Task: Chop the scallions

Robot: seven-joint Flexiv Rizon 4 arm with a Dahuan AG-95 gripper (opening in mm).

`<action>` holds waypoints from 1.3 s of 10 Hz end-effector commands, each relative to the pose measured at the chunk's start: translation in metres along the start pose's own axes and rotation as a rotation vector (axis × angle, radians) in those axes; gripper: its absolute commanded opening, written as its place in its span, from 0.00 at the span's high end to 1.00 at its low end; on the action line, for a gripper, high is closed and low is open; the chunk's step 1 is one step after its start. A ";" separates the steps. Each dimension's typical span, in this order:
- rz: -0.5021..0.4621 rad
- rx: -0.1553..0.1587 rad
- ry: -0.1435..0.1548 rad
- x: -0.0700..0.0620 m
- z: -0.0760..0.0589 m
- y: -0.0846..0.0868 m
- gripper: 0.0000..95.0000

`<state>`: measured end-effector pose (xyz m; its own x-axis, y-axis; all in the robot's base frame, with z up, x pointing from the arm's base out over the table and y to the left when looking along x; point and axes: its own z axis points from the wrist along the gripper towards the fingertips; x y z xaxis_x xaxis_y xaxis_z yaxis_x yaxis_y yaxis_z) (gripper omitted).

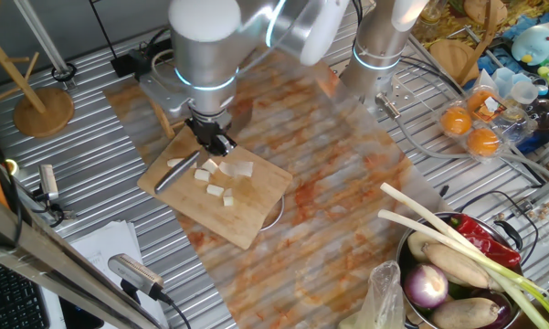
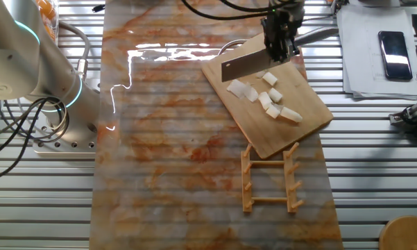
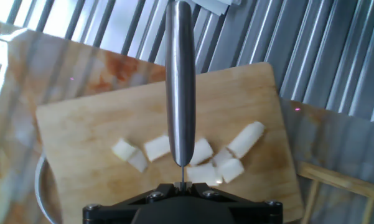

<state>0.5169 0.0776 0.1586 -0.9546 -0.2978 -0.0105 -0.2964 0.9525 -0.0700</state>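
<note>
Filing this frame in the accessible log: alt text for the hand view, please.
Seen from the hand, a cleaver held edge-down in the gripper hangs over a wooden cutting board, above several short cream-white scallions chunks lying in a loose row. The board sits on a marbled mat over a ribbed metal table.

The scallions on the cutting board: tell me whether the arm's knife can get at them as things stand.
Probably yes. The gripper holds the knife right over the scallions on the cutting board, and nothing shows between the blade and the chunks.
</note>
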 end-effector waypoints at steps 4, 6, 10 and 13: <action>0.315 0.017 0.008 0.011 0.006 -0.011 1.00; 0.293 0.046 0.002 0.021 0.011 -0.034 1.00; 0.220 0.046 -0.012 0.031 0.018 -0.102 1.00; 0.145 0.047 -0.023 0.039 0.016 -0.145 1.00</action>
<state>0.5226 -0.0666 0.1522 -0.9961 -0.0679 -0.0568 -0.0589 0.9873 -0.1474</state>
